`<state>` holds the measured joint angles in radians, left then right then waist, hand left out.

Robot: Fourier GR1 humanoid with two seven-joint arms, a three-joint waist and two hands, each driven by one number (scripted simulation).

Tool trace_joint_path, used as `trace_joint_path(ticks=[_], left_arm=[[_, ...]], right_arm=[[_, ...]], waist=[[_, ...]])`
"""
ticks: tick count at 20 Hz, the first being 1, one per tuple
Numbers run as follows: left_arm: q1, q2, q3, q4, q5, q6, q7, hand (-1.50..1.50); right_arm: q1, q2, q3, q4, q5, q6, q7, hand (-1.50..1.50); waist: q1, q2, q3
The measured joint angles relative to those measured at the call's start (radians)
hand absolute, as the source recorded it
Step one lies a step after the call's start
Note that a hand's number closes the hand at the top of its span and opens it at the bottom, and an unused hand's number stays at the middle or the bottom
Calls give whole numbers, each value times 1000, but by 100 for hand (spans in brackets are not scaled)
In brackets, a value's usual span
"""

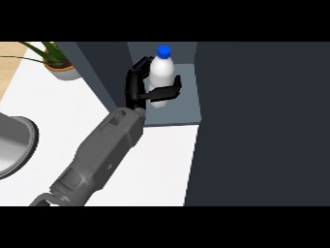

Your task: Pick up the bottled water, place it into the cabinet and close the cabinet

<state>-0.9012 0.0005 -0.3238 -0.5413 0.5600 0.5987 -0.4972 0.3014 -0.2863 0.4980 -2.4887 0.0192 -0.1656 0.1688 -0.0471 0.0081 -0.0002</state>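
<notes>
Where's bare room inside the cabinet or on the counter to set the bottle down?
The cabinet floor is bare below and right of the bottled water, which the robot hand holds inside the opening. White counter lies free between the forearm and the dark cabinet front. The left is crowded: a metal pot and a potted plant.

One bottled water (162, 77), white with a blue cap. One hand (140, 85) in view, on one grey forearm (99, 155). One dark cabinet (267, 126) with one open compartment. One potted plant (59, 62) at the far left corner. One round grey metal vessel (3, 145), partly cut off at the left edge. One white worktop (160, 164) under them all
</notes>
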Motion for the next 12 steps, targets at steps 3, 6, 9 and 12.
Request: trace_joint_path(ticks=[3, 6, 9, 12], left_arm=[[-26, 0, 2, 75, -1, 28, -36, 150], [-68, 0, 15, 145, 6, 51, -69, 150], [-98, 0, 23, 199, 13, 53, -94, 150], [-139, 1, 26, 266, -1, 61, -105, -150]], right_arm=[[18, -11, -26, 0, -6, 17, -19, -150], [9, -12, -42, 4, -18, 32, -23, -150], [14, -5, -40, 5, -20, 35, -29, -150], [13, -4, -44, 5, -23, 41, -29, -150]], waist=[[-4, 2, 0], [-12, 6, 0], [-13, 6, 0], [-17, 9, 0]])
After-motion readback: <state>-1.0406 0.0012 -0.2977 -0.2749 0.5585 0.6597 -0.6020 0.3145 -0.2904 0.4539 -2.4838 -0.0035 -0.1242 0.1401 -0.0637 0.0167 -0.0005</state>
